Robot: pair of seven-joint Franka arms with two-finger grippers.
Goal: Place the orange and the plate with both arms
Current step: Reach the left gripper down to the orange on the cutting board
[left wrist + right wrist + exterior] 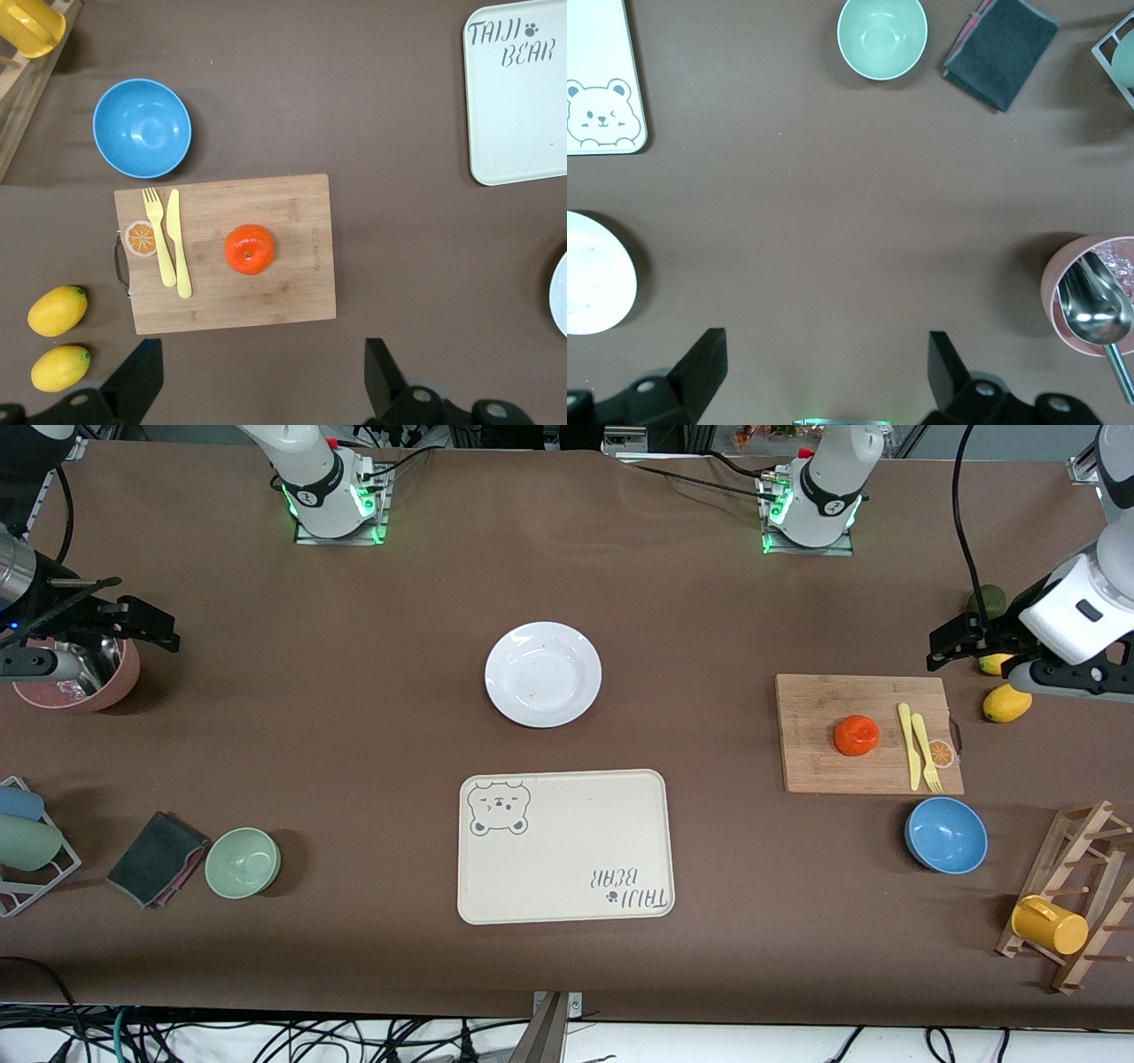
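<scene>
The orange (857,735) (249,249) lies on a wooden cutting board (815,771) toward the left arm's end of the table. The white plate (543,674) (594,274) sits bare at mid-table, farther from the front camera than the cream bear tray (567,850). My left gripper (941,646) (263,372) hangs open and holds nothing. It is over the bare table beside the board, near the lemons. My right gripper (146,615) (827,367) is open and holds nothing too, up over the pink bowl (115,682) at the right arm's end.
A yellow fork and knife (917,746) lie on the board beside the orange. A blue bowl (946,834) and a wooden rack with a yellow mug (1050,926) stand nearer the camera. Lemons (1006,703), a green bowl (243,862), a grey cloth (158,857) and a cup rack (27,841) line the ends.
</scene>
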